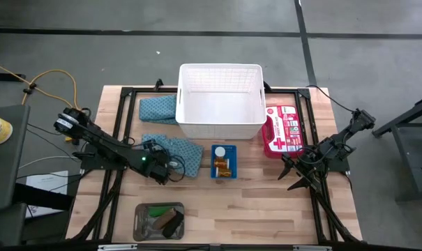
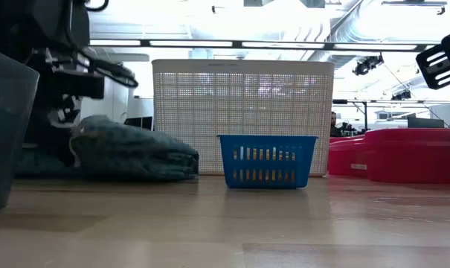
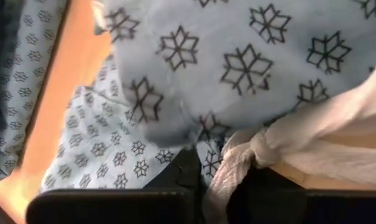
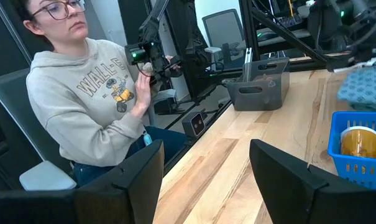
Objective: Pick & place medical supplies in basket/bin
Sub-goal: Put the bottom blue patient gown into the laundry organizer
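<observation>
The left pincer (image 1: 170,169) is at the nearer folded cloth (image 1: 185,150); whether it is clamped, I cannot tell. The right pincer (image 1: 295,178) waits apart. Next comes lifting the cloth into the white basket (image 1: 220,129).

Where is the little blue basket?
In the high view, the little blue basket sits mid-table, just in front of the big white basket, between the teal cloth and the red first-aid kit.
</observation>
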Motion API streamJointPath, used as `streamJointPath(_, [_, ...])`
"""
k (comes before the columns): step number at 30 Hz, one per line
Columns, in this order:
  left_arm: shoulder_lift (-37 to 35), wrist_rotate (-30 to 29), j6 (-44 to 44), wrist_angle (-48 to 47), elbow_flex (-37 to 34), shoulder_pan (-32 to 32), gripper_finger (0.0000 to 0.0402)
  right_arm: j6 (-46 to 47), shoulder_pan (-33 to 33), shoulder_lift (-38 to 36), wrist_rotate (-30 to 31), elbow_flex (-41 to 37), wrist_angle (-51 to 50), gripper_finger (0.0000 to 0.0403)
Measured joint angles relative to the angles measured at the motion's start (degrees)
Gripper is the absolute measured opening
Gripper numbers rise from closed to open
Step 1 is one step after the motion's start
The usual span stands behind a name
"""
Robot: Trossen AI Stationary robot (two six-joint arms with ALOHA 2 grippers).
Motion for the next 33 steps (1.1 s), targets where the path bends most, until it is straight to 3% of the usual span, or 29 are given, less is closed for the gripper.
streamJointPath(7, [-11.92,-0.33,0.6,-3.34,0.07,0.0,0.0031,0.0,0.0,0.02,-0.01,-0.01,0.0,0.0226])
streamJointPath(20, [-33.65,-0.88,10.08,-2.14,0.11,0.0,0.0031,0.0,-0.01,0.01,0.02,-0.01,0.0,0.0226])
streamJointPath(26, [-37.79,-0.02,14.02,0.47,0.17,-1.82,0.0031,0.0,0.0,0.0,0.01,0.01,0.0,0.0226])
streamJointPath(33, [-37.53,-0.22,18.94,9.51,0.17,-5.56,0.0031,0.0,0.0,-0.01,-0.01,0.02,0.0,0.0226])
